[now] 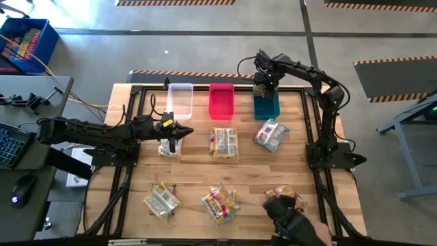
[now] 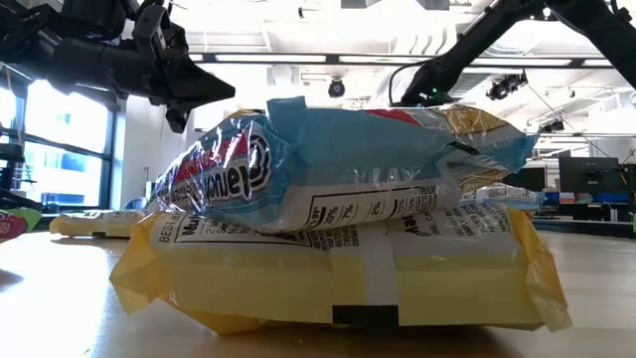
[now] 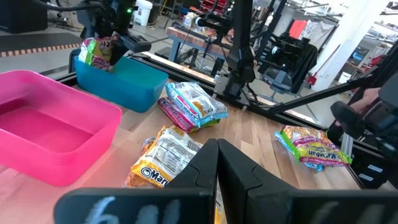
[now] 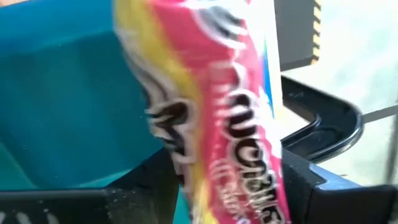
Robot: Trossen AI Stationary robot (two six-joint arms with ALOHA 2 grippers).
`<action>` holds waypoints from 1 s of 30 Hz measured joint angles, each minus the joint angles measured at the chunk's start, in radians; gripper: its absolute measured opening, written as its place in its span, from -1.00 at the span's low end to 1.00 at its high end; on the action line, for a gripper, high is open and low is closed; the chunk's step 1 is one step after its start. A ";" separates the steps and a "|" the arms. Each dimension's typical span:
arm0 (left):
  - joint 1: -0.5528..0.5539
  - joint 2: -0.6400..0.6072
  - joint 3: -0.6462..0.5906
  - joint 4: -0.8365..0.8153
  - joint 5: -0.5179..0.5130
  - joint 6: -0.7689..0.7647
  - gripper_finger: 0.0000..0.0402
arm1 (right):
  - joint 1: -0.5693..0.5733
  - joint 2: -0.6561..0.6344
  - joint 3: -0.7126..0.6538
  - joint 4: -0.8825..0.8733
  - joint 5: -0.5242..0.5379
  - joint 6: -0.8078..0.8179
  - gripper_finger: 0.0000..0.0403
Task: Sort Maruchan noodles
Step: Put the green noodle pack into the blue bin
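Maruchan noodle packets lie in small piles on the wooden table: yellow ones [image 1: 223, 141] mid-table, a blue-white pile [image 1: 271, 134] to their right, and several more along the near edge [image 1: 220, 203]. My right gripper [image 1: 265, 83] points down over the teal bin [image 1: 266, 108], open, with a pink-and-yellow packet [image 4: 230, 118] between its fingers. In the left wrist view that packet [image 3: 94, 51] stands tilted at the bin's far end. My left gripper [image 1: 184, 131] is shut and hovers level beside a pale packet [image 1: 168, 147]. My right gripper's fingers [image 4: 311, 186] stand on either side of the pink-and-yellow packet, coming from above. The packet hangs upright between them over the teal bin. I cannot tell whether the fingers touch it.
A clear bin [image 1: 180, 99] and a pink bin [image 1: 220, 100] stand left of the teal one along the far edge. A person's dark-gloved hand [image 1: 293, 220] rests at the near right by a packet [image 1: 281, 197]. Black frame rails [image 1: 127, 147] run along both table sides.
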 joint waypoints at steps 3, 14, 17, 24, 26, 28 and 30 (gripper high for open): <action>0.000 0.000 0.000 0.000 0.000 0.000 -1.00 | -0.005 0.000 0.000 0.000 -0.023 0.030 -0.19; 0.000 0.000 0.000 0.000 0.000 0.000 -1.00 | 0.010 -0.012 0.000 -0.002 0.064 0.033 0.02; 0.000 0.000 0.000 0.000 0.000 0.000 -1.00 | 0.011 -0.040 0.000 -0.002 0.059 0.007 0.10; 0.000 0.000 0.000 -0.001 0.000 0.000 -1.00 | 0.007 -0.105 0.000 -0.002 -0.053 -0.032 0.10; 0.000 0.000 0.000 -0.001 0.000 0.000 -1.00 | 0.007 -0.106 0.000 -0.002 -0.074 -0.040 0.04; 0.000 0.000 0.000 -0.001 0.000 0.000 -1.00 | 0.007 -0.101 0.000 0.000 -0.075 -0.051 -0.05; 0.000 0.000 0.000 -0.001 0.000 0.000 -1.00 | 0.007 -0.093 0.000 0.005 -0.077 -0.053 -0.19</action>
